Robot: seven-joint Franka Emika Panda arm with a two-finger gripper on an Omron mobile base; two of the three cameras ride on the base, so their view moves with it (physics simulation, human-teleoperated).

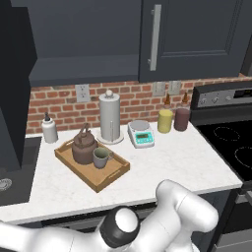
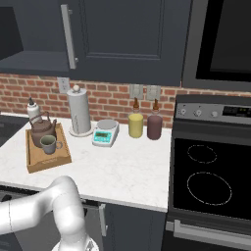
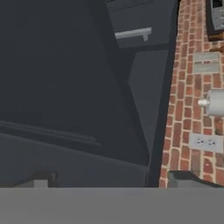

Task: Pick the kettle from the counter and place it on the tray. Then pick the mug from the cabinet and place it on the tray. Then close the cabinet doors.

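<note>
Kettle (image 1: pixel 83 146) and mug (image 1: pixel 101 157) are both sitting on the tray (image 1: pixel 112 178), left part of the bench (image 1: pixel 172 162), mug just right of and nearer than the kettle, pretty much touching it. So my read is only the cabinet doors are left. The end effector (image 3: pixel 111 186) is up by the open cabinet (image 3: pixel 65 87), tips spread wide with nothing between them, looking at the dark inside and a door edge. The right door (image 1: pixel 197 39) looks closed in the base views, and the left door (image 1: pixel 15 83) seems swung out at the far left. What could go wrong: with the fingers this wide, a push on the door edge could slip off or catch one finger on the frame, and a hard swing could bounce the door back open. Count: one kettle, one mug, one tray, one paper towel roll (image 1: pixel 110 118), one scale (image 1: pixel 141 133), one white bottle (image 1: pixel 49 129), two canisters (yellow (image 1: pixel 165 121), maroon (image 1: pixel 182 119)), two doors that I can make out.
</note>
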